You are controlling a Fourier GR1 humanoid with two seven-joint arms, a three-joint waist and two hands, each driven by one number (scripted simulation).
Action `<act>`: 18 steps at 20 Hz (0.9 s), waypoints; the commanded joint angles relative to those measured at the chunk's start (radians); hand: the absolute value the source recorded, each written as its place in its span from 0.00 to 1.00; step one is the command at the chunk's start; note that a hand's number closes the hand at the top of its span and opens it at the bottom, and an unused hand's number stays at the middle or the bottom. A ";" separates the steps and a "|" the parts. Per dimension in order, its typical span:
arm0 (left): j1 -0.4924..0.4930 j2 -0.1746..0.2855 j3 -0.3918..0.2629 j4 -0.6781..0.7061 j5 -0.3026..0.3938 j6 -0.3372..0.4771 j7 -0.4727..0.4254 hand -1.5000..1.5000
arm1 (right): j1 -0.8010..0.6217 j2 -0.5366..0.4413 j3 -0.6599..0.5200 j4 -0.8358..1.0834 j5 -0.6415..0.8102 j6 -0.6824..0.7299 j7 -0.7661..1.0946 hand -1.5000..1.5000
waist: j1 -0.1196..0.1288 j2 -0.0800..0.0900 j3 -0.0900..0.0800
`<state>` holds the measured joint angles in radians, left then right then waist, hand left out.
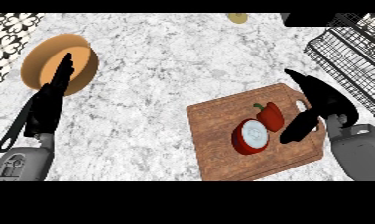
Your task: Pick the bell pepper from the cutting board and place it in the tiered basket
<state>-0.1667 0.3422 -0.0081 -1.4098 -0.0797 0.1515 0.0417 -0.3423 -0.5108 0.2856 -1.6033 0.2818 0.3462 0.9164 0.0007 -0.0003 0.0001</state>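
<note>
A red bell pepper (pixel 270 115) with a green stem lies on the wooden cutting board (pixel 219 134), right of centre. Beside it, touching or nearly so, lies a red can (pixel 250 136) with its pale lid up. My right hand (pixel 316 101) hovers over the board's right end, open, its thumb pointing down beside the pepper and its fingers spread above the handle hole. The black wire tiered basket (pixel 344 54) stands at the right edge, beyond that hand. My left hand (pixel 51 96) rests open at the left, fingers up.
A round wooden bowl (pixel 47 62) sits at the left, partly behind my left hand's fingers. A small yellowish object (pixel 237 18) lies at the counter's far edge. A patterned tile strip (pixel 15 29) borders the far left. The counter is white marble.
</note>
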 commanded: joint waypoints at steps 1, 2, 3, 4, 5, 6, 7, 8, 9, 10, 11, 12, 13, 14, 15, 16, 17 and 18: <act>-0.027 -0.011 0.012 -0.004 -0.018 -0.021 0.032 0.50 | 0.026 0.045 0.001 -0.106 0.050 0.044 0.109 0.00 | -0.003 -0.001 0.000; -0.018 -0.032 0.013 0.038 -0.033 -0.008 -0.018 0.50 | 0.031 0.048 0.005 0.004 0.112 0.017 -0.007 0.00 | -0.001 0.000 0.000; -0.053 -0.025 0.017 0.034 -0.041 -0.010 0.017 0.50 | 0.027 0.087 0.023 -0.096 0.104 0.028 0.105 0.00 | -0.003 0.000 0.000; -0.090 -0.048 0.011 0.059 -0.041 -0.006 0.039 0.50 | 0.057 0.045 0.000 -0.053 0.099 0.057 0.022 0.00 | -0.004 0.000 0.000; 0.011 -0.034 0.000 -0.092 -0.043 -0.017 0.082 0.50 | -0.021 0.098 -0.019 0.016 0.105 0.057 0.051 0.00 | 0.005 -0.001 0.000; 0.011 -0.036 0.020 -0.033 -0.061 -0.007 0.020 0.50 | 0.000 0.107 -0.016 0.037 0.138 0.044 0.010 0.00 | 0.003 0.000 0.000; -0.019 -0.033 0.038 0.001 -0.045 -0.035 0.006 0.50 | 0.061 0.110 -0.009 -0.075 0.144 0.058 0.065 0.00 | -0.002 0.000 0.000; 0.029 -0.043 0.033 -0.012 -0.035 -0.035 -0.026 0.50 | 0.030 0.101 -0.018 0.045 0.157 0.049 -0.004 0.00 | 0.003 0.000 0.000; 0.039 -0.015 0.050 -0.039 -0.033 -0.059 0.002 0.50 | 0.031 0.143 -0.004 0.050 0.183 0.027 0.008 0.00 | 0.004 0.000 0.000; -0.004 -0.020 0.053 -0.045 -0.045 -0.065 0.044 0.50 | 0.028 0.141 -0.041 0.044 0.172 0.063 -0.001 0.00 | 0.001 0.000 0.000; 0.024 -0.032 0.046 -0.096 -0.052 -0.048 0.075 0.50 | 0.022 0.140 -0.047 -0.002 0.152 0.103 0.060 0.00 | 0.002 -0.001 0.000; -0.008 -0.033 0.069 0.020 -0.053 -0.060 -0.018 0.50 | 0.081 0.142 -0.040 0.018 0.189 0.058 -0.015 0.00 | -0.002 0.000 0.000; -0.032 -0.036 0.070 0.016 -0.056 -0.056 0.008 0.50 | 0.059 0.106 -0.084 -0.046 0.134 0.144 0.047 0.00 | -0.003 0.000 0.000; 0.020 -0.050 0.040 -0.049 -0.072 -0.043 0.020 0.50 | 0.059 0.210 0.003 0.077 0.241 -0.001 0.013 0.00 | 0.004 0.000 0.000; 0.037 -0.027 0.081 -0.055 -0.040 -0.086 0.001 0.50 | 0.078 0.168 -0.059 -0.036 0.175 0.110 0.065 0.00 | 0.000 -0.001 0.000; 0.034 -0.052 0.045 -0.090 -0.063 -0.067 0.053 0.50 | 0.069 0.198 -0.023 0.098 0.257 0.013 -0.027 0.00 | 0.004 0.000 0.000; 0.012 -0.071 0.056 -0.036 -0.088 -0.046 0.015 0.50 | 0.052 0.161 -0.092 0.071 0.215 0.098 -0.039 0.00 | 0.000 0.000 0.000; 0.047 -0.050 0.086 -0.045 -0.046 -0.089 -0.011 0.50 | 0.107 0.210 -0.036 0.037 0.257 0.047 -0.014 0.00 | 0.001 0.000 0.000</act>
<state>-0.1456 0.2966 0.0518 -1.4526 -0.1370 0.0896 0.0560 -0.2727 -0.3440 0.2405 -1.5658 0.4905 0.3975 0.8917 0.0016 -0.0004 -0.0001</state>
